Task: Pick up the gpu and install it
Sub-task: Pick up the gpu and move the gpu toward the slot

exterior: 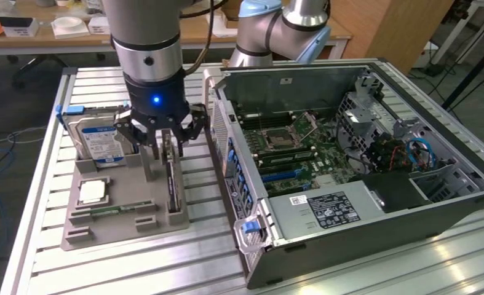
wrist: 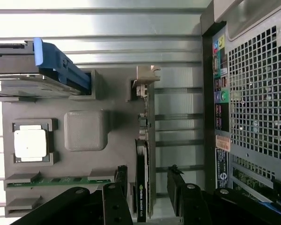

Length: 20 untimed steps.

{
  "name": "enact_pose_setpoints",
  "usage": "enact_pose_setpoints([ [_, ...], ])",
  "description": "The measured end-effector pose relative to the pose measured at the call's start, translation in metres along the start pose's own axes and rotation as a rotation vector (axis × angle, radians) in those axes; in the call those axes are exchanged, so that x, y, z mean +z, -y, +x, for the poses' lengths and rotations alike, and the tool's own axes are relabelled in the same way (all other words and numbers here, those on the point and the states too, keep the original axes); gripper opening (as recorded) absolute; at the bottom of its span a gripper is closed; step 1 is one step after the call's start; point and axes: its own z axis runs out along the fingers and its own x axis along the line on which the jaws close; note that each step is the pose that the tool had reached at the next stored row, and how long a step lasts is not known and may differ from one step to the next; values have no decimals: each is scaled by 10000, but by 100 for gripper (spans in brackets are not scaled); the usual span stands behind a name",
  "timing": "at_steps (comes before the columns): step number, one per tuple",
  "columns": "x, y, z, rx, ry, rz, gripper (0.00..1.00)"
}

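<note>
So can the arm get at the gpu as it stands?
Probably yes: its open jaws stand either side of the gpu, upright in the grey holder, with nothing blocking.

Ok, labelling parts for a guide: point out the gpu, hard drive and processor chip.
gpu point(wrist: 141, 187): wrist view, on its black shroud.
hard drive point(exterior: 102, 142): exterior view, on its blue-white label.
processor chip point(exterior: 91, 192): exterior view, on its silver lid.
</note>
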Motion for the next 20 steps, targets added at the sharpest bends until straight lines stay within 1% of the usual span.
enact_pose_setpoints([
  [8, 142, 66, 5, -91, -4, -4, 47],
  [20, 358, 114, 44, -211, -10, -8, 47],
])
